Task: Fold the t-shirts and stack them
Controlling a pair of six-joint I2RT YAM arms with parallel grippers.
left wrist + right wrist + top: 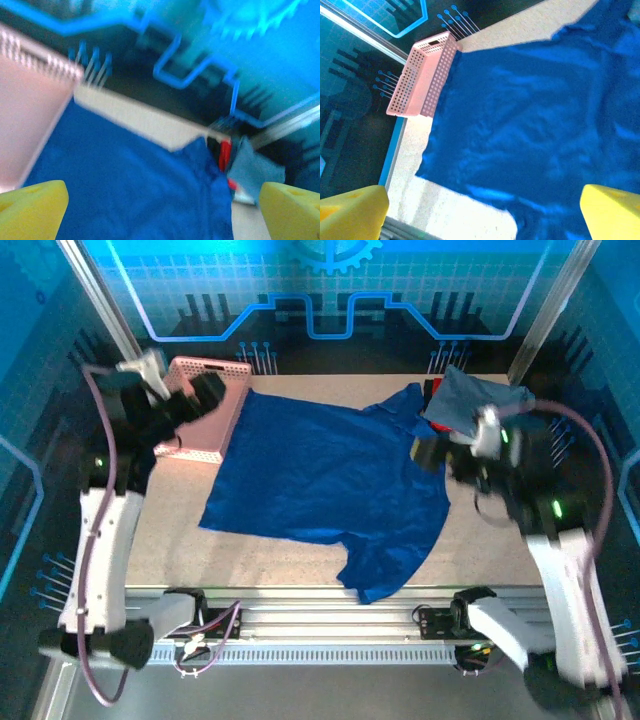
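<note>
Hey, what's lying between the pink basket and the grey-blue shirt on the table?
The royal-blue t-shirt, spread out, covers the stretch from pink basket to grey-blue shirt, seen in the top view.

Blue t-shirt (320, 475) is matt cloth (softly creased); basket (228, 432), perforated plastic.

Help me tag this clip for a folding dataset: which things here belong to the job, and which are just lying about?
Job: royal-blue t-shirt spread on the table; slate grey-blue t-shirt bunched at far right.
Lying about: pink perforated basket; small red item by the grey shirt.
</note>
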